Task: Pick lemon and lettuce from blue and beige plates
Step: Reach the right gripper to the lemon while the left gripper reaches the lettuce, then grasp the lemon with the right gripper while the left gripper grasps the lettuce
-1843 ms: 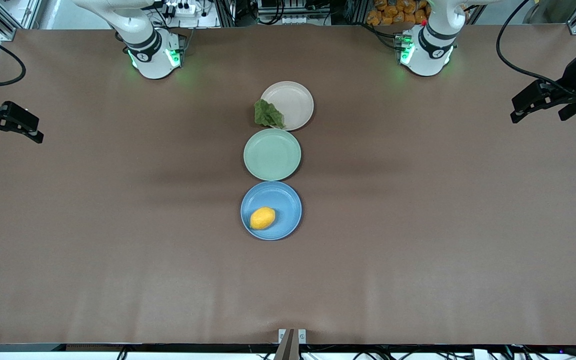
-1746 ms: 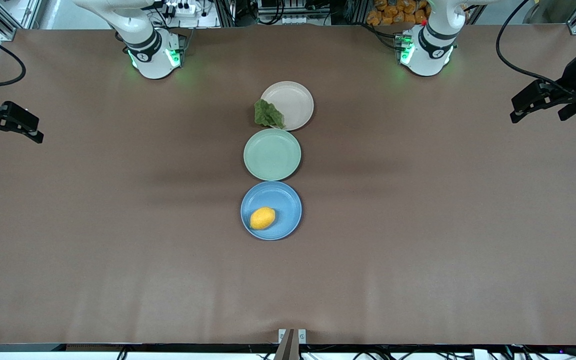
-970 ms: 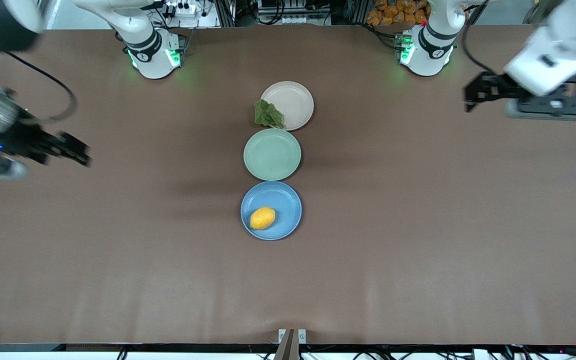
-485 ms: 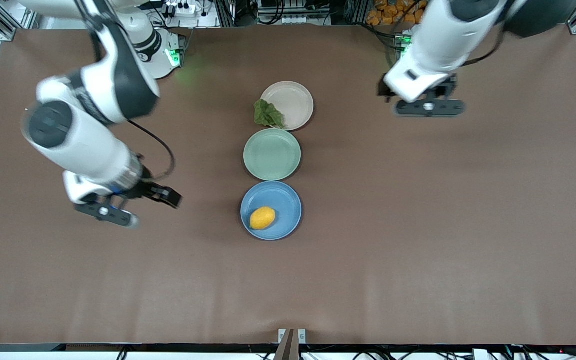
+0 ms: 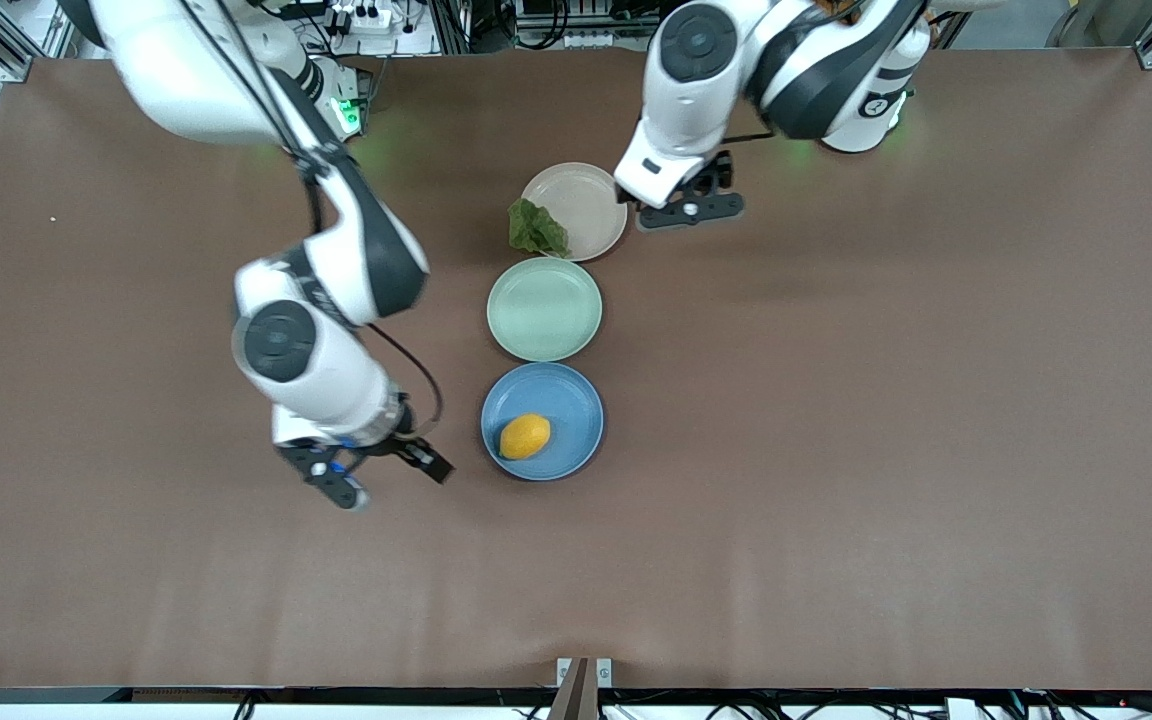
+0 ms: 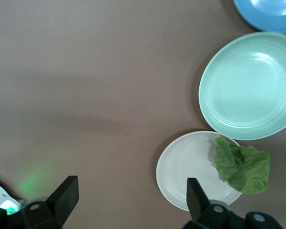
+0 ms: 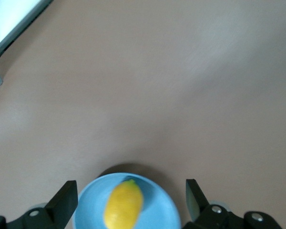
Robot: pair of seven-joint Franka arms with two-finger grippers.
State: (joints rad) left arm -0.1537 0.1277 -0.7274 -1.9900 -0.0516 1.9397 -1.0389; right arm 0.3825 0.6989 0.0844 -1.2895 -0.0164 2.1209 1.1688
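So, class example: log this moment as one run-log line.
stage: approach | left gripper: open, beside beige plate | right gripper: open, beside blue plate | lemon: on blue plate | lettuce: on beige plate's rim

Even, soft overhead light covers the brown counter (image 5: 836, 450), leaving faint, diffuse shadows beneath both arms. The front view is sharp; the lemon (image 7: 123, 210) looks slightly blurred in the right wrist view.

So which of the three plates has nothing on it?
The mint-green plate, the middle one in the row. The blue plate holds the lemon, and the lettuce lies over the beige plate's rim.
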